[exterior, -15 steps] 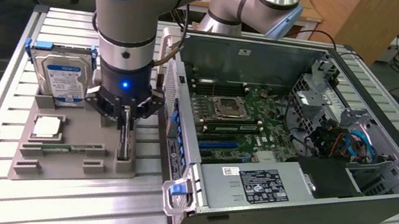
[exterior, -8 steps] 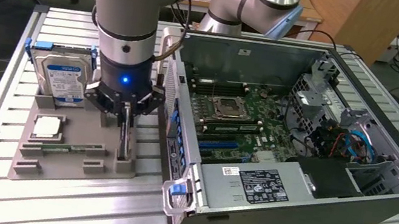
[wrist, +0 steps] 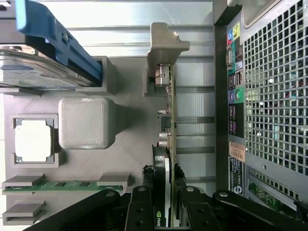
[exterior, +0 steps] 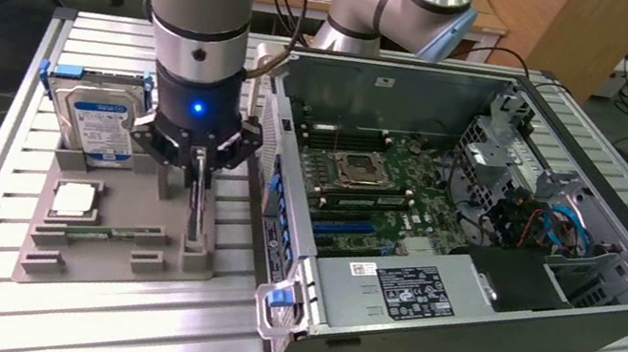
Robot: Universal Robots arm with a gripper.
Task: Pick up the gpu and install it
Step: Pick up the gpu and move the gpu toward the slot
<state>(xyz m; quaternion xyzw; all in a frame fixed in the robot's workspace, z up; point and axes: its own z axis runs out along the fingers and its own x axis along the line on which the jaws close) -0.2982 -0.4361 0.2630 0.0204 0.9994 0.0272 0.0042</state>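
Your claw (wrist: 163, 209) is down over the grey fixture tray (exterior: 97, 269) and has its two black fingers (wrist: 142, 207) closed on the gpu (wrist: 167, 144), one against each face of the card near one end. The gpu stands on edge in its slot in the tray. Its pale metal bracket (wrist: 166, 45) is at the far end from the claw, seated in a raised grey holder. In the exterior view you see the card as a thin dark strip running down from under the claw, along the tray edge nearest the computer case (exterior: 452, 350).

Beside the gpu on the same tray you have a hard drive (exterior: 97, 123) with a blue frame and blue label, standing upright in its cradle. A square silver processor (exterior: 73, 200) lies flat in a pocket, and a narrow green memory stick (exterior: 103, 233) lies in a slot near it.

The case lies open on its side on the slatted aluminium bench (exterior: 105, 333), on the exterior view's right of the tray, with its motherboard (exterior: 396, 190) facing up. In the wrist view its perforated rear panel and ports sit just beside the gpu.
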